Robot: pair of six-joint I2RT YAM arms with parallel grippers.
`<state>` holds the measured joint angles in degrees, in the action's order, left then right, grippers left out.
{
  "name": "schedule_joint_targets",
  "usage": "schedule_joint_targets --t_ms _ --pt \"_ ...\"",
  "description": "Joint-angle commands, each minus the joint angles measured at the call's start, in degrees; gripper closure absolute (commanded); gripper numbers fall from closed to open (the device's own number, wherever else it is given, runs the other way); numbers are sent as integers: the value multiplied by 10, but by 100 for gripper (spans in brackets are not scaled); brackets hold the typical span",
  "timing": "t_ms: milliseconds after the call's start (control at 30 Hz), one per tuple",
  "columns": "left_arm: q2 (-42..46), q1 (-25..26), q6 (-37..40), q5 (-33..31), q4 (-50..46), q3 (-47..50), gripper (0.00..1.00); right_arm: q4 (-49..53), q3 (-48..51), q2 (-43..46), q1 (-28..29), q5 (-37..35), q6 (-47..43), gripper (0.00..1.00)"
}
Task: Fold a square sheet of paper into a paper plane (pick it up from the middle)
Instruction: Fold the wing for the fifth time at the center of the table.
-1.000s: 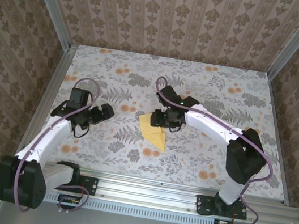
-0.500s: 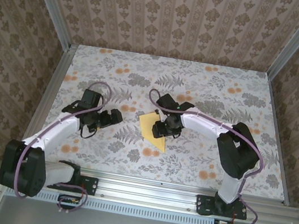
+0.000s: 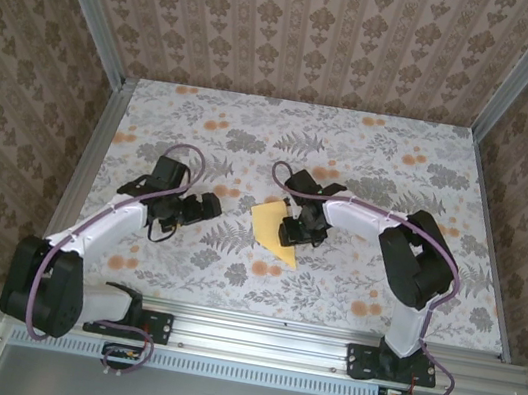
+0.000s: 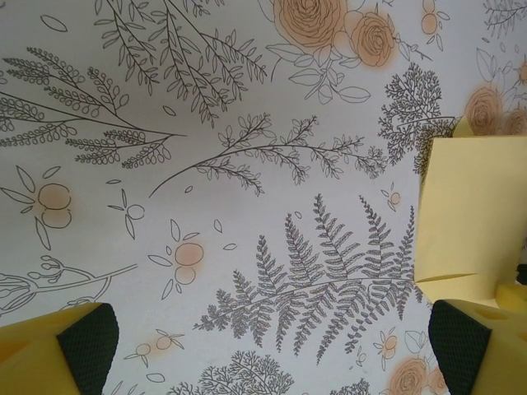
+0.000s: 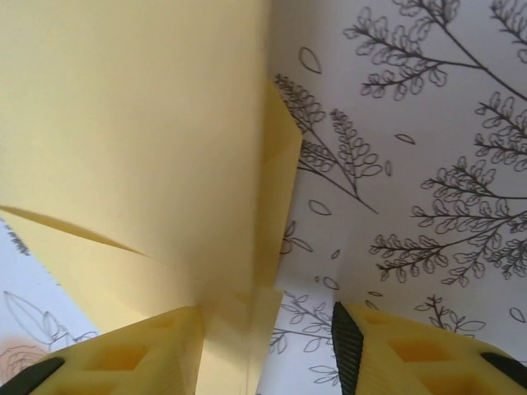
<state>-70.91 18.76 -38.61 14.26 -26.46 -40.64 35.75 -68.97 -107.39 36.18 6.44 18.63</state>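
Right wrist view puts the right gripper [image 5: 268, 346] low over the table, its jaws apart, with a folded edge of the sheet of paper [image 5: 140, 140] running down into the gap between them. The paper sits against the left-hand finger [image 5: 123, 354], while the other finger [image 5: 412, 354] stands clear of it with bare cloth in between, so nothing is clamped. A pointed flap juts from that long edge, and a shallow crease crosses the paper low on the left.

From the top external camera the right gripper [image 3: 296, 231] rests on the right side of the sheet of paper [image 3: 271, 229], which lies partly folded near the middle of the table [image 3: 382, 278], with one sharp tip toward the near rail [image 3: 322, 337].

The left gripper [image 3: 203, 210] hovers just left of the sheet without touching it. Its own camera shows the left gripper [image 4: 263, 350] spread wide and holding nothing, and the sheet of paper [image 4: 465, 206] at the right edge, its straight left edge and a stepped lower layer plain to see.

Around the paper the flowered cloth is open on every side — widest toward the far wall [image 3: 312, 33] and the right.
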Motion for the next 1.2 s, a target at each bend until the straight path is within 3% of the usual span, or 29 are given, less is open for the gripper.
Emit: schedule_joint_targets --t_ms 0,167,367,533,767,933,1167 --pt "-7 9 -11 -5 9 -15 0 -9 8 -15 -5 -4 18 57" --pt "-20 23 -16 -4 16 -16 0 -13 14 -24 -13 12 34 69" --pt "-28 46 -34 -5 34 -9 0 -30 31 -19 -21 35 63 76" --pt "-25 98 -88 -4 84 18 1 -38 47 -5 -20 67 149 80" --pt "-44 190 -196 -5 232 78 4 -86 78 22 -2 89 284 80" --pt "-89 240 -228 -13 322 81 12 -100 81 19 3 104 304 80" --pt "-156 264 -240 -23 390 64 35 -98 85 8 3 101 309 80"
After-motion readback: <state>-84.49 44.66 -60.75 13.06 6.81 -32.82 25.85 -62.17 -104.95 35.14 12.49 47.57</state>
